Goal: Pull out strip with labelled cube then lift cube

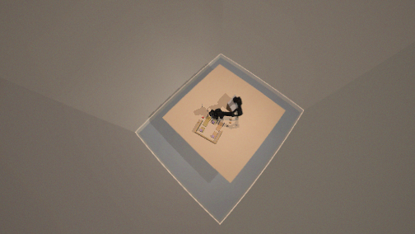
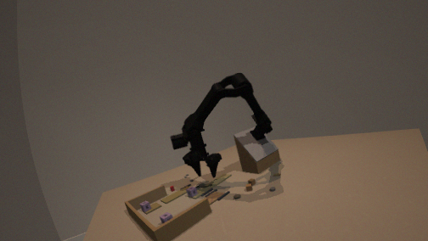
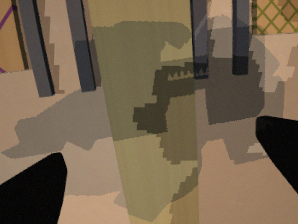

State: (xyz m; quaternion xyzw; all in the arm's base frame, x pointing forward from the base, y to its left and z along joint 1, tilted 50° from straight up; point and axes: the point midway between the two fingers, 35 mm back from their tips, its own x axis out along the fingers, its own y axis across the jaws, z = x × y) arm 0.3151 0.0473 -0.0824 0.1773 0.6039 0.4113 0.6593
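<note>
My gripper (image 2: 206, 175) (image 3: 161, 144) is open and empty, above the protruding end of a pale yellow-green strip (image 2: 222, 180) (image 3: 150, 100). In the wrist view this strip runs between the two fingertips without touching them. A tray (image 2: 184, 225) (image 1: 205, 138) holds the strips' other ends. One purple cube (image 2: 192, 189) is at the inner end of this strip. A second purple cube (image 2: 145, 206) and a third purple cube (image 2: 166, 217) are farther inside. Their labels are too small to read. Another yellowish strip (image 2: 173, 196) lies at the left; an orange strip (image 2: 217, 196) lies at the right.
Dark bars (image 3: 37, 50) (image 3: 240, 40) flank the strips. A sloped box (image 2: 268, 162) stands near the arm's base. Small orange blocks (image 2: 249, 187), a dark pebble (image 2: 237, 196) and another pebble (image 2: 273, 189) lie right of the strips. A red cube (image 2: 171, 188) lies behind the tray.
</note>
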